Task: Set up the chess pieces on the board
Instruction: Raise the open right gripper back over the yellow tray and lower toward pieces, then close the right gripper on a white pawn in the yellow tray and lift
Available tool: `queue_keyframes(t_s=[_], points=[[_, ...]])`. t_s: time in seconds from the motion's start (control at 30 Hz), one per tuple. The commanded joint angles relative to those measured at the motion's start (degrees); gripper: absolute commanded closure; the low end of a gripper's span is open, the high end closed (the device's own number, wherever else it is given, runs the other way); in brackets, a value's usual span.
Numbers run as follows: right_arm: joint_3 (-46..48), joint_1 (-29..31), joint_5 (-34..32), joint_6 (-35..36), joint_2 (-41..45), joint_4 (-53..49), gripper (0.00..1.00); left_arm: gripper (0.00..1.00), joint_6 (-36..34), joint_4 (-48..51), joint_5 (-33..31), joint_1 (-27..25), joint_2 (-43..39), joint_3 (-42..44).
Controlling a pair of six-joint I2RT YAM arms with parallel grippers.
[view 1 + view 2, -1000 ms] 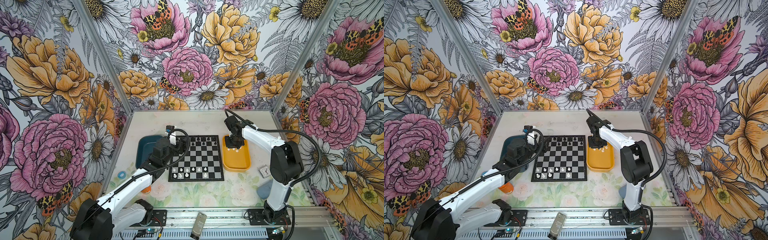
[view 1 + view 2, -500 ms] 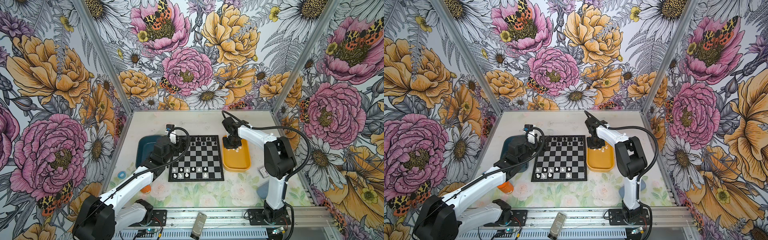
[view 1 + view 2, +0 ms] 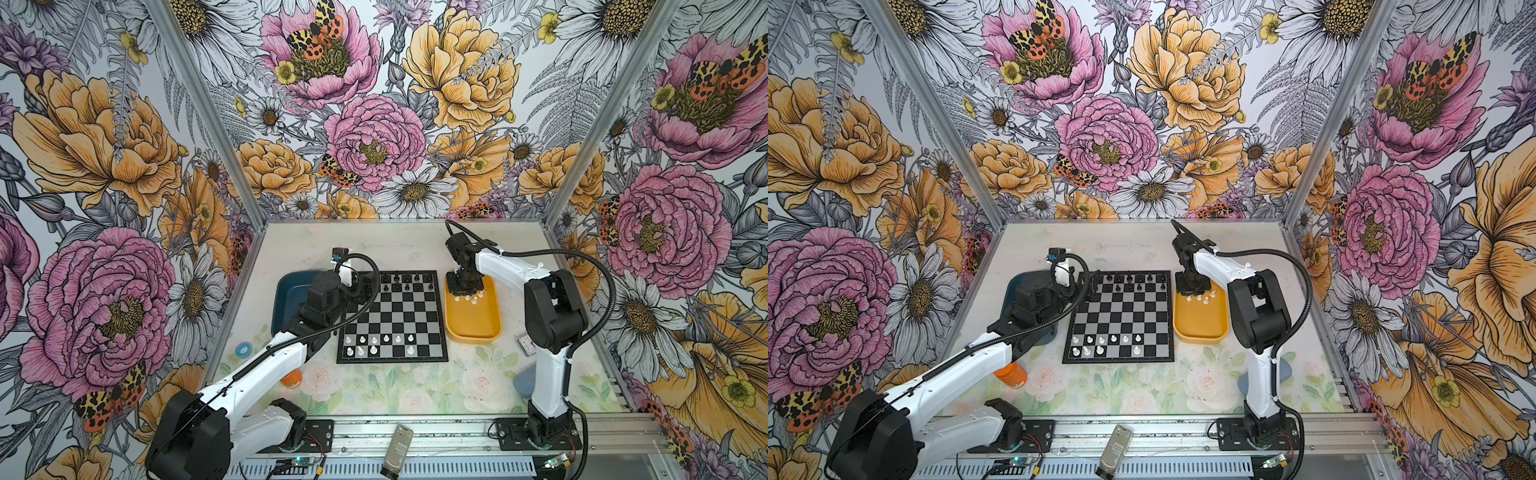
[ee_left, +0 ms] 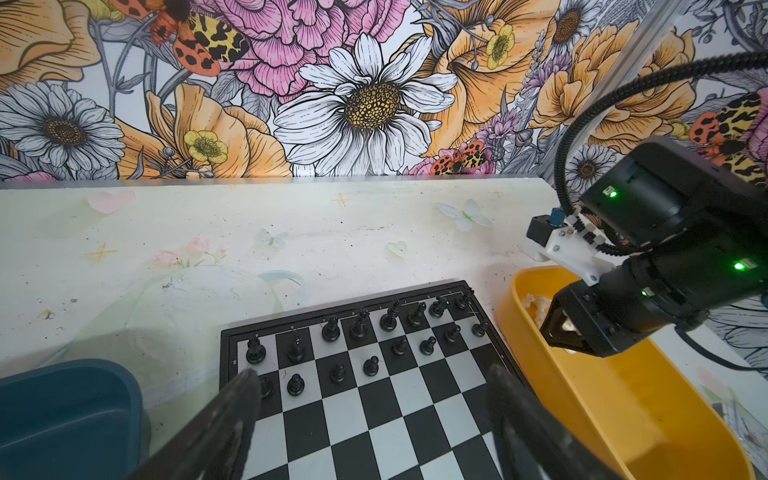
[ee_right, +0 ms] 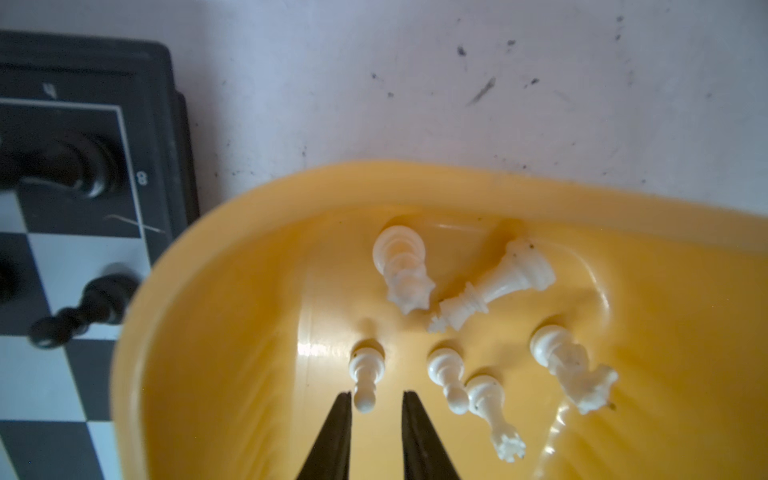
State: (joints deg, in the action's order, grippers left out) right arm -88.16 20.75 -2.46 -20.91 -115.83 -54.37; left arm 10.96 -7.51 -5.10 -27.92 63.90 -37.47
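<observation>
The board (image 3: pixel 392 316) lies mid-table, with several white chess pieces (image 3: pixel 374 340) standing on its two near rows. More white chess pieces (image 5: pixel 494 286) are at the far end of the yellow tray (image 3: pixel 473 328), most standing and one lying on its side. My right gripper (image 3: pixel 464 286) hangs low over that end. In the right wrist view the right gripper (image 5: pixel 376 395) is narrowly open, and the head of a standing white pawn (image 5: pixel 365 370) sits just at its tips beside one finger. My left gripper (image 4: pixel 372 372) stands wide open and empty over the board's far left part.
Black pieces (image 3: pixel 405 280) fill the board's two far rows. A dark blue tray (image 3: pixel 291 291) sits left of the board, under my left arm. An orange object (image 3: pixel 291 378), a blue ring (image 3: pixel 243 349), a small card (image 3: pixel 525 344) and a blue-grey object (image 3: pixel 524 384) lie near the front.
The right arm's elbow has swung to the left, while its gripper has stayed at the tray's far end. The left arm has barely shifted.
</observation>
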Motion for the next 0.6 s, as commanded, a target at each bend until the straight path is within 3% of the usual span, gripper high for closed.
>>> queue_keyframes(t_s=[0.0,0.57], points=[[-1.67,-0.36,0.22,0.77,-0.97,0.73,0.76,0.14,-0.35,-0.69,1.13,0.41,0.35,-1.20],[-2.25,-0.36,1.06,0.84,-2.48,1.19,0.77,0.14,-0.32,-0.69,1.23,0.41,0.67,-1.19]])
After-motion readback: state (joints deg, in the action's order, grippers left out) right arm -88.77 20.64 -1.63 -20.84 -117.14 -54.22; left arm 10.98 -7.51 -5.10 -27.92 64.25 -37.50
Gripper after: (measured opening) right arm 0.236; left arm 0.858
